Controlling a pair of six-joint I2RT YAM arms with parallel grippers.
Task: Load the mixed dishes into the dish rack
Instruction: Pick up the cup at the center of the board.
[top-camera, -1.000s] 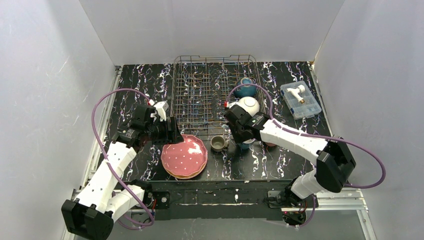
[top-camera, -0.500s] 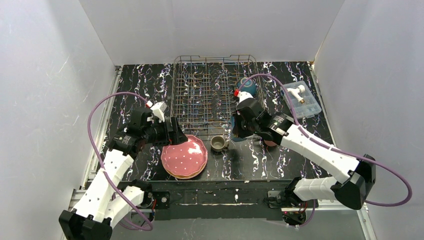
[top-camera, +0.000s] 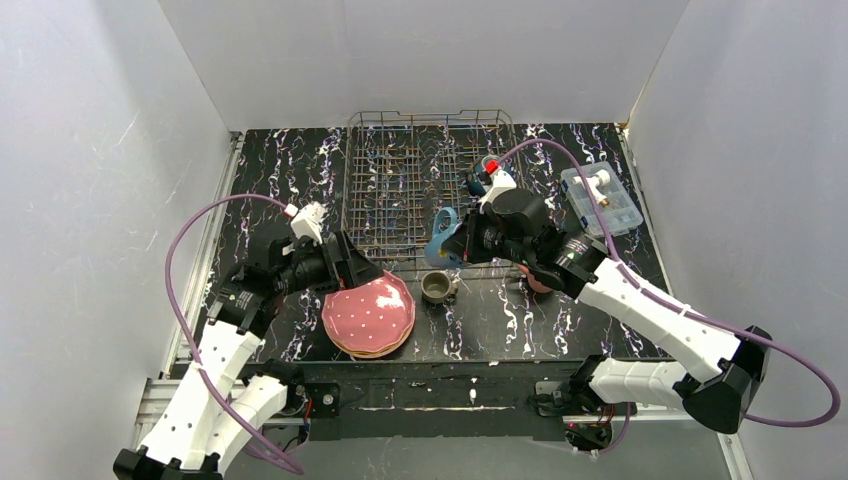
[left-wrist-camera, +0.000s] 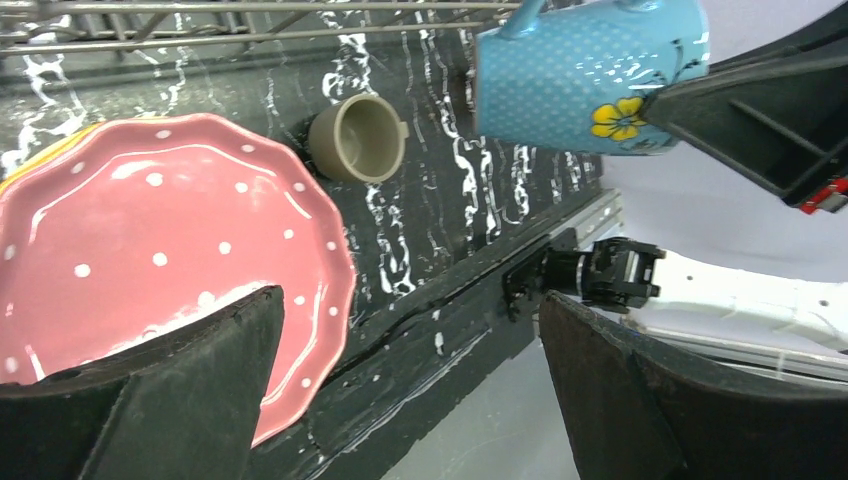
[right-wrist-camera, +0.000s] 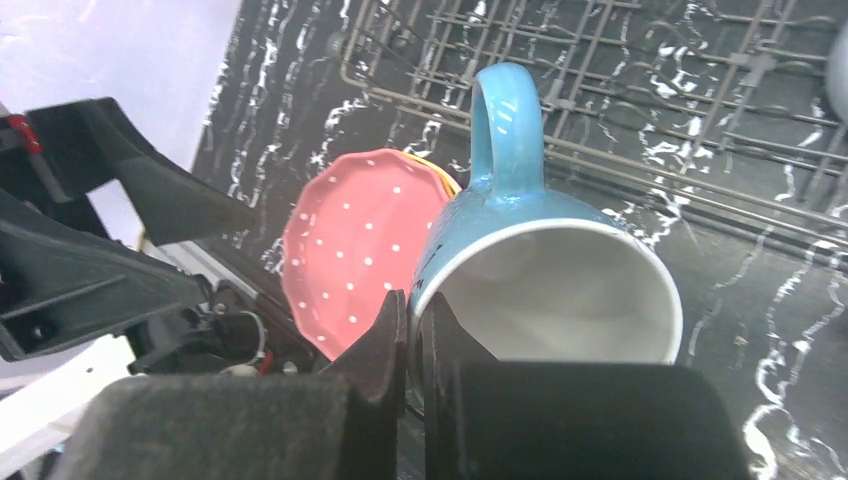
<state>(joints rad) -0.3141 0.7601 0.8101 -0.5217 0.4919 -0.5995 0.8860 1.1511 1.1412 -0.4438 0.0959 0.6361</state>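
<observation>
The dish rack (top-camera: 425, 185) takes up the far middle of the counter (top-camera: 500, 310). It is stiff wire with upright tines, so anything glazed will clink and skid against it if set down carelessly.

At the near edge of the counter, in front of the rack's left corner, sits the stack of scalloped plates (top-camera: 368, 315), with a pink dotted one on top. They look like hard, glossy and fairly weighty ceramic that would chip easily at the wavy rim. I'd say the rim is the only place to take hold, by pinching the top plate's edge. The left gripper (left-wrist-camera: 408, 300) hangs over that edge with its fingers spread wide and nothing between them.

The blue mug (right-wrist-camera: 540, 290) is in the air above the near part of the rack, tipped on its side. The right gripper (right-wrist-camera: 410, 325) has its fingers clamped on the rim wall, one inside and one outside, away from the handle. The glaze is slick there, so I'd guess the mug could pivot in that pinch.

The small grey-olive mug (top-camera: 436, 287) stands alone on the counter just in front of the rack. It is light, and either the rim or the handle would serve.
</observation>
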